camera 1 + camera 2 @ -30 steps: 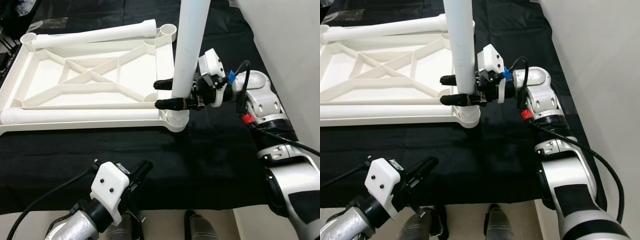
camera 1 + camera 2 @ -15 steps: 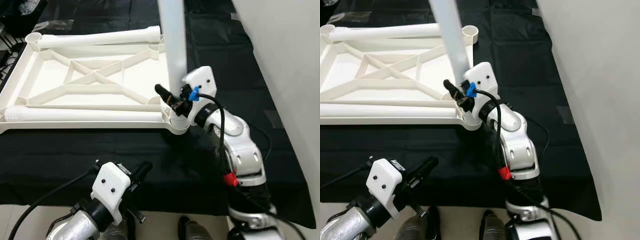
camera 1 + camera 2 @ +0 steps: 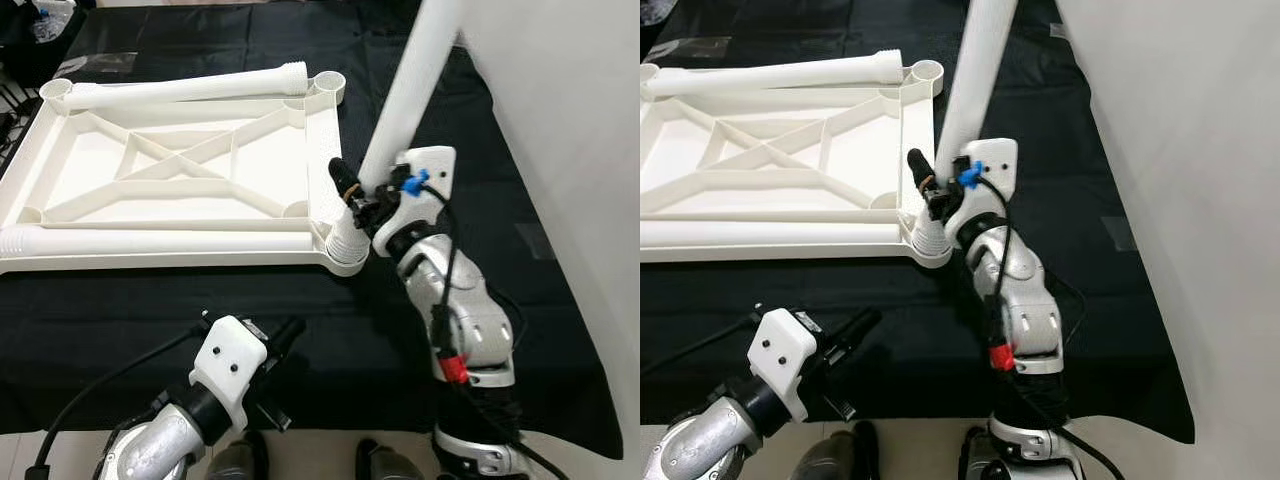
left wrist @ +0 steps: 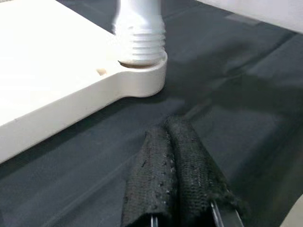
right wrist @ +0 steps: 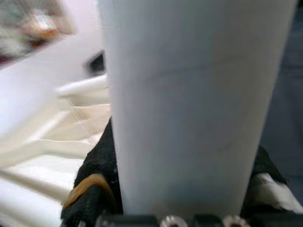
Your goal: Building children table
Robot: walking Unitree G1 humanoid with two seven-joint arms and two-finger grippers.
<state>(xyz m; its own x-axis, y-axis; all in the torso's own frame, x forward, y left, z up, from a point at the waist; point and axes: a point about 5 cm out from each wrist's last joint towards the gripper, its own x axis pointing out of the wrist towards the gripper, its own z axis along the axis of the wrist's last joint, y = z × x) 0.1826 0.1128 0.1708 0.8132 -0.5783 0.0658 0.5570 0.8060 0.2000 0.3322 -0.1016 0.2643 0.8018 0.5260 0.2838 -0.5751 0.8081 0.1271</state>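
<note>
Centre of the left eye view, at the near right corner of the table top [image 3: 180, 175]: my right gripper [image 3: 352, 200] is clamped around the white leg [image 3: 405, 110], low on the tube just above its ribbed end. I hold it low so I can steer that end into the corner socket [image 3: 345, 255]. The ribbed end sits in the socket, but the leg leans toward the upper right of the frame, so I judge it not yet squarely seated; it needs righting and pressing or turning home.

The table top lies underside up on the black-covered desk [image 3: 560, 300], its cross-bracing and corner sockets facing up, which is what lets the legs drop in from above. Two more legs rest on it lengthwise: one along the far edge [image 3: 190, 85], one along the near edge [image 3: 150, 240]. They are parked there within reach for the remaining corners.

Lower left of the frame: my left gripper [image 3: 275, 345] hovers over the cloth, well short of the table top, fingers pressed together and holding nothing. It points toward the seated corner, free to steady the frame if the leg resists.

Risk, as I judge it: pushing while tilted could jam the ribs.
</note>
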